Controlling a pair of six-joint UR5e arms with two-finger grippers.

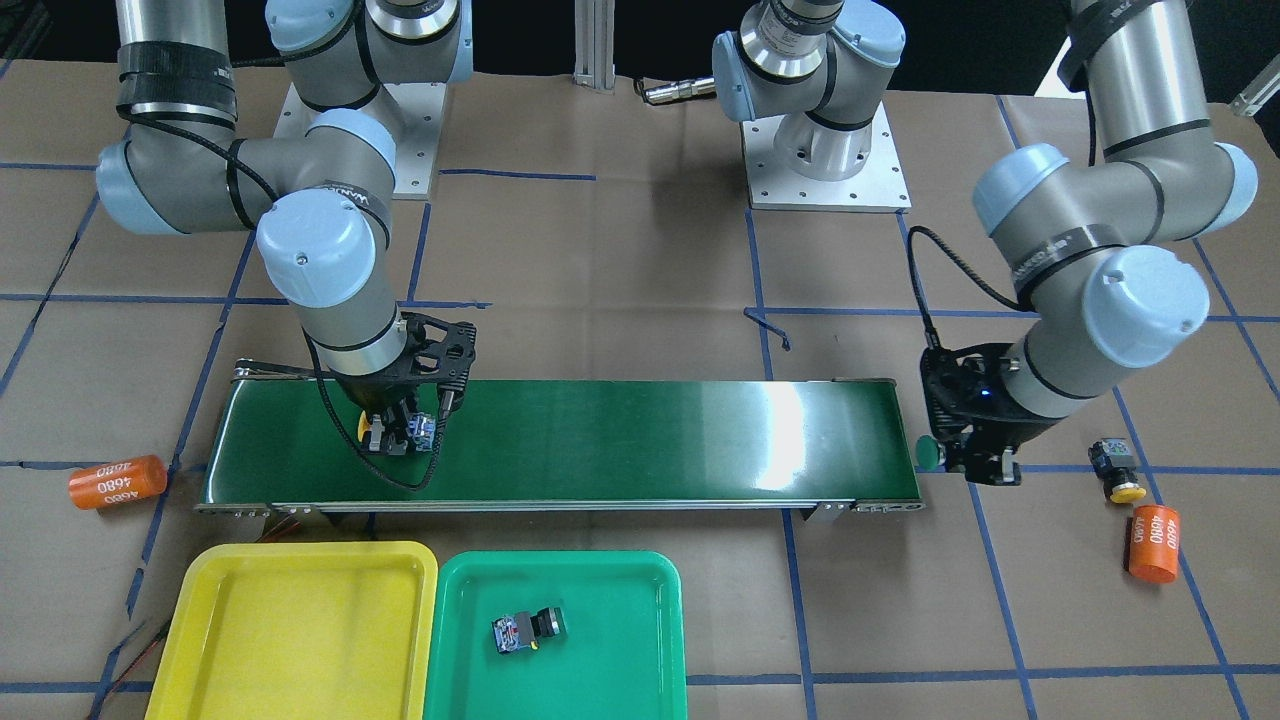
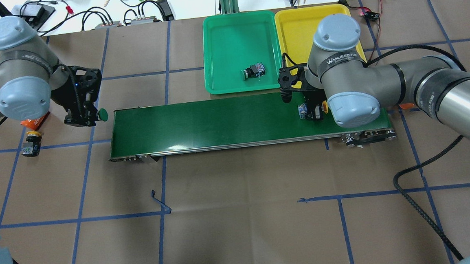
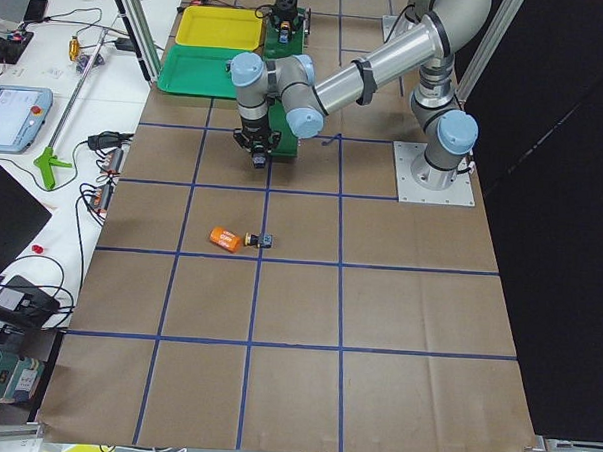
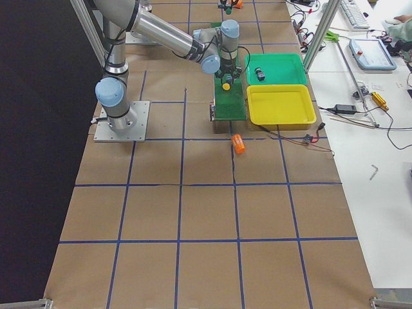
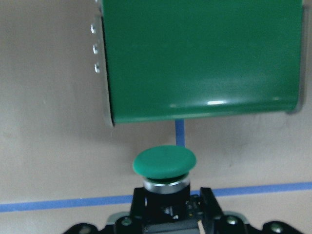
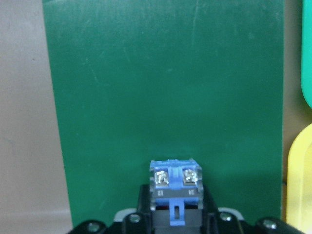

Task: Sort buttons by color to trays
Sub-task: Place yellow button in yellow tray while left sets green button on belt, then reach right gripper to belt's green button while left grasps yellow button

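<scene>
Gripping green button (image 5: 165, 163) in left gripper (image 2: 89, 118), just off belt (image 2: 218, 120) left end, axis along belt, cap toward it. Closing right gripper on yellow button (image 6: 174, 183) over belt's right end, cap pointing right. Yellow tray (image 2: 294, 26) just past far edge; bare paper (image 2: 244, 209) near side.

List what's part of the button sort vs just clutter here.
Job: green button in left gripper; yellow button right gripper is closing on; third button in green tray; loose button on table; yellow tray.
Clutter: orange cylinders; belt, probably only a carrier.
</scene>
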